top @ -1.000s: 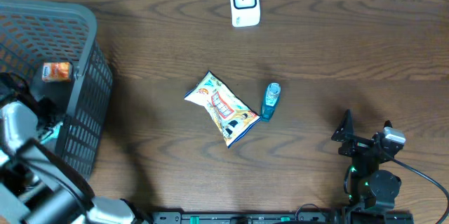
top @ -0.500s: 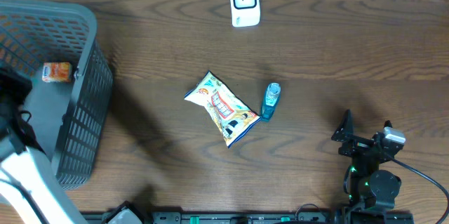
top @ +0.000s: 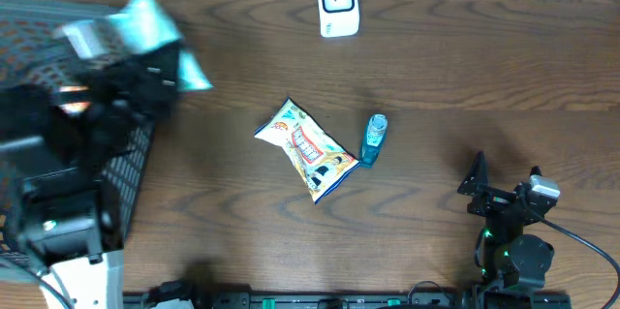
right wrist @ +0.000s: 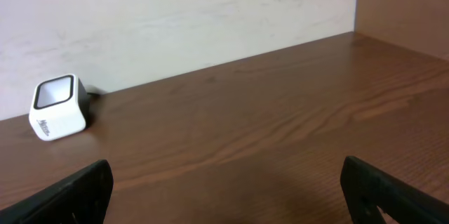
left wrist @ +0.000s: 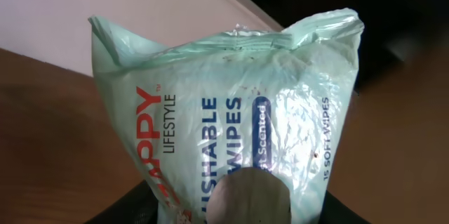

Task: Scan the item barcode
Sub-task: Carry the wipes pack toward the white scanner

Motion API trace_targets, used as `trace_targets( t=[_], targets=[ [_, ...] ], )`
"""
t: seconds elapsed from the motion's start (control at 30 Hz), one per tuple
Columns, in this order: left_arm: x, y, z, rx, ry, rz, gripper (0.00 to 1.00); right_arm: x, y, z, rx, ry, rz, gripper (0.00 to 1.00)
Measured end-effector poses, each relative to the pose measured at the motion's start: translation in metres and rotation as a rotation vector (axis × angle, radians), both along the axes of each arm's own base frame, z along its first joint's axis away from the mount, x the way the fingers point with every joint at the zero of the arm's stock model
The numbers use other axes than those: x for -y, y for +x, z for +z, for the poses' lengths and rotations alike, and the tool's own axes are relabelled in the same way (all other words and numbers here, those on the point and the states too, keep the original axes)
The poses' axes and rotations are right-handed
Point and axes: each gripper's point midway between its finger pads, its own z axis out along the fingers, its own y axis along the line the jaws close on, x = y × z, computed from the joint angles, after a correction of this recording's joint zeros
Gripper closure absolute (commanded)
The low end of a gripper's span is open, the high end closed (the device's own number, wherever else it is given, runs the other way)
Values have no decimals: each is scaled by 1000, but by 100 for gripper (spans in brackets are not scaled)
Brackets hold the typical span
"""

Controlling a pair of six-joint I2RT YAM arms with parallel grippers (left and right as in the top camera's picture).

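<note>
While your left claw (top: 155,62) grips the pack of wipes (left wrist: 231,112), the pack stands up out of the jaws. Its lower end is pinched between the dark fingers, and its crimped top edge is the part farthest from the claw. Your left wrist view shows the pale green printed face turned to the camera, with the lettering running sideways.

From overhead, claw and pack are both blurred. You can still see them held above the surface (top: 465,67), well to the left of the scanner (top: 338,4) and nearer the robot's side than it. The basket (top: 126,183) sits under that arm, also well left of the scanner.

Your right claw (top: 506,171) rests with its jaws spread wide and nothing between them. It is to the right of the scanner and well apart from it, toward the robot's side.

A snack bag (top: 308,149) and a small blue bottle (top: 374,139) lie just beside each other on the surface, straight out from the scanner toward the robot.
</note>
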Motion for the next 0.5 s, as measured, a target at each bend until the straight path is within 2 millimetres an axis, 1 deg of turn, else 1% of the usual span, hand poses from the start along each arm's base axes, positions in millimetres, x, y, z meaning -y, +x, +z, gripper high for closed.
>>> trace_targets(
  t=[0.07,0.13,0.23,0.27,0.37,0.5],
  targets=[
    [34,-4,-5,-11,6,-108,48,0,0,0,0,0,0,1],
    [63,-6,-11,-19,29,-194,48,0,0,0,0,0,0,1],
    [99,-7,-30,-53,76,-289,48,0,0,0,0,0,0,0],
    [112,-7,-40,-79,92,-319,48,0,0,0,0,0,0,1],
    [139,-3,-73,-158,148,-372,48,0,0,0,0,0,0,1],
    [155,9,-112,-254,207,-380,48,0,0,0,0,0,0,1]
  ],
)
